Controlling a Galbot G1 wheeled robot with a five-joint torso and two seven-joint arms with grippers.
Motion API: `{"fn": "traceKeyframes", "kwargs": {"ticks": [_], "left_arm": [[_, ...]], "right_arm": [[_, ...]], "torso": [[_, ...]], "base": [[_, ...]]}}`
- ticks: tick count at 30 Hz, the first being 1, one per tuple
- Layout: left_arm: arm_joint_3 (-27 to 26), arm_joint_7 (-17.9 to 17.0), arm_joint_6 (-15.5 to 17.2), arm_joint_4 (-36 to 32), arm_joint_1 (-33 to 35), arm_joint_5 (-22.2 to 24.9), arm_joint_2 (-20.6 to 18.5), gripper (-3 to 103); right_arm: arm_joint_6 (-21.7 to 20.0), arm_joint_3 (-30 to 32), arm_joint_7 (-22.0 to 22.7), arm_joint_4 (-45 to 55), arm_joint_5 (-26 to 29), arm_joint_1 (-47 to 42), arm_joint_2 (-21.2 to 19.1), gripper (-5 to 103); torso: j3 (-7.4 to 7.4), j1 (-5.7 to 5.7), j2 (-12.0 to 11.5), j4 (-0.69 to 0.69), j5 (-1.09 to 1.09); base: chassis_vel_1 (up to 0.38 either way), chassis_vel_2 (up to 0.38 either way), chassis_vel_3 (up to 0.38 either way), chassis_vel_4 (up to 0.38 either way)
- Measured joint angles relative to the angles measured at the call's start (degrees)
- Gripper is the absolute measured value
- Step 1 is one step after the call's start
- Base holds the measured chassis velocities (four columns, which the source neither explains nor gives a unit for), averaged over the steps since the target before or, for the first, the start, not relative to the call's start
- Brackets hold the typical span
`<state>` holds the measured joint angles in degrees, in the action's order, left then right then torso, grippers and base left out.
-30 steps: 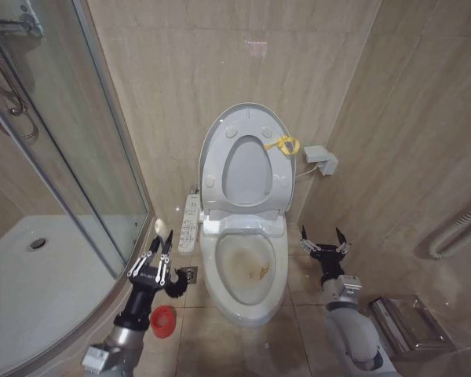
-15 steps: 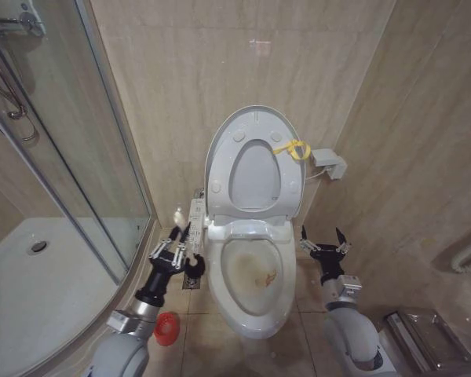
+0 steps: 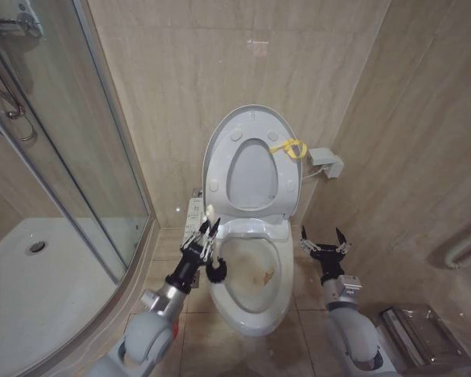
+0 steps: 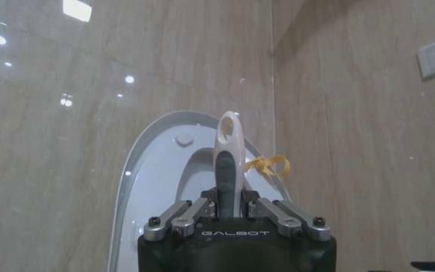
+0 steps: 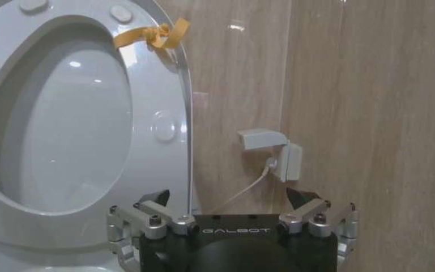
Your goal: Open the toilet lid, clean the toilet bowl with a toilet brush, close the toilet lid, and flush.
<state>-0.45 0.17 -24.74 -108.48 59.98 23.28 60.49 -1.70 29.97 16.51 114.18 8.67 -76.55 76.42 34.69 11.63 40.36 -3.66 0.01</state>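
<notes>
So the left gripper point(image 3: 201, 240) is clamped on the toilet brush point(image 3: 211, 250) partway up its thin white handle. That stick looks light and stiff, probably slick plastic, so a firm mid-handle hold seems right. The black bristle head hangs just over the toilet bowl point(image 3: 251, 271) rim at about 9 o'clock, with the brown stains further in toward 3 o'clock from it. The toilet lid point(image 3: 253, 163) stands up against the wall at 12 o'clock. The right gripper point(image 3: 323, 243) waits spread wide beside the bowl at 3 o'clock.
</notes>
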Motion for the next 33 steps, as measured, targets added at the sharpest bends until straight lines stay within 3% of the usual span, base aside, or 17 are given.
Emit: {"fn": "traceKeyframes", "kwargs": {"ticks": [8,16,24,33], "left_arm": [[5.4,0.1,-0.7,9.4,-8.6,1.3,2.9,20],[12.9,0.7,-3.0,22.7,-17.1,1.8,8.7,19],[21.0,0.8,-4.5,32.2,-20.8,3.1,10.9,19],[23.8,1.0,-7.1,39.5,-20.4,2.4,11.3,19]], "right_arm": [[0.0,0.0,0.0,0.0,0.0,0.0,0.0,100],[0.0,0.0,0.0,0.0,0.0,0.0,0.0,100],[0.0,0.0,0.0,0.0,0.0,0.0,0.0,100],[0.0,0.0,0.0,0.0,0.0,0.0,0.0,100]], "torso": [[0.0,0.01,0.0,0.0,-0.01],[0.0,0.01,0.0,-0.01,0.0],[0.0,0.0,0.0,-0.02,0.0],[0.0,0.0,0.0,0.0,-0.01]], "base": [[0.0,0.0,0.0,0.0],[0.0,0.0,0.0,0.0],[0.0,0.0,0.0,0.0],[0.0,0.0,0.0,0.0]]}}
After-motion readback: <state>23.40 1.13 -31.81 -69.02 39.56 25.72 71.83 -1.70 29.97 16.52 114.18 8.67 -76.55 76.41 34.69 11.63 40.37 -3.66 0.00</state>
